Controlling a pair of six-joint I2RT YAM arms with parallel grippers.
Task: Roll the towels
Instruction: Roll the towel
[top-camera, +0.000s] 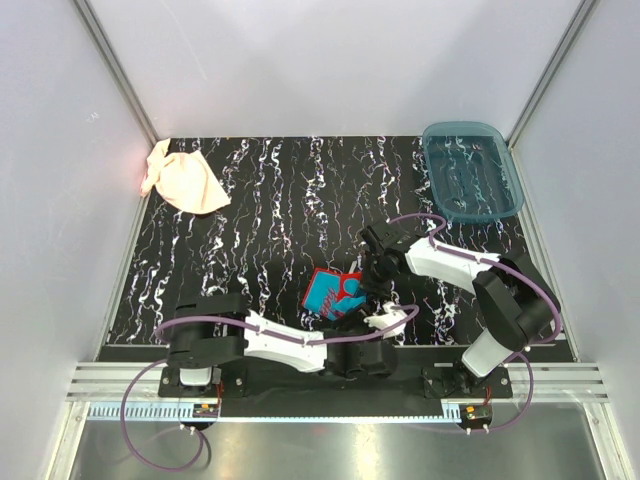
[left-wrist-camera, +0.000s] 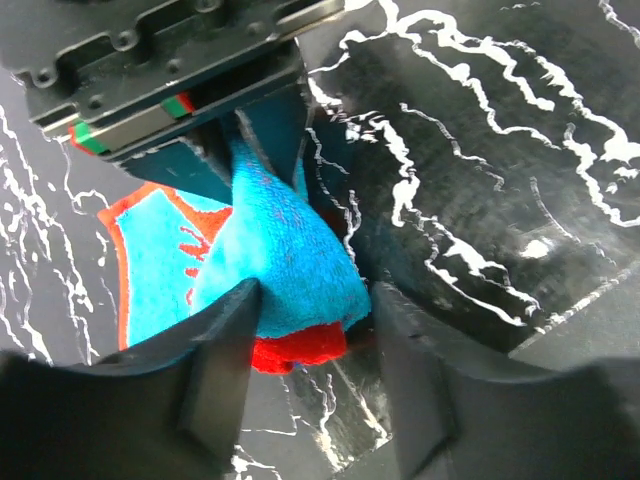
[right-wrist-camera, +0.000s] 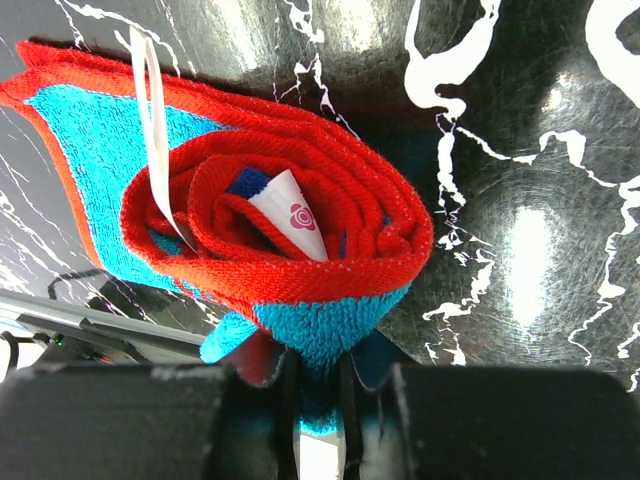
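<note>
The blue towel (top-camera: 333, 293) with red edging lies near the table's front centre, partly rolled. In the right wrist view its roll (right-wrist-camera: 290, 230) shows red spiral layers and a white label. My right gripper (top-camera: 372, 275) is shut on the roll's blue edge (right-wrist-camera: 320, 395). It also shows in the left wrist view (left-wrist-camera: 240, 150), pinching the towel's top. My left gripper (left-wrist-camera: 318, 300) stands open closely around the roll's lower end (left-wrist-camera: 290, 270): the left finger (left-wrist-camera: 215, 370) touches it and a thin gap shows at the right finger (left-wrist-camera: 420, 380). The peach towel (top-camera: 185, 180) lies crumpled at the far left corner.
A translucent blue tray (top-camera: 505, 170) sits at the far right corner. The black marbled mat (top-camera: 300, 200) covers the table. White walls with metal rails enclose the sides and back. My left arm (top-camera: 280, 345) lies along the front edge.
</note>
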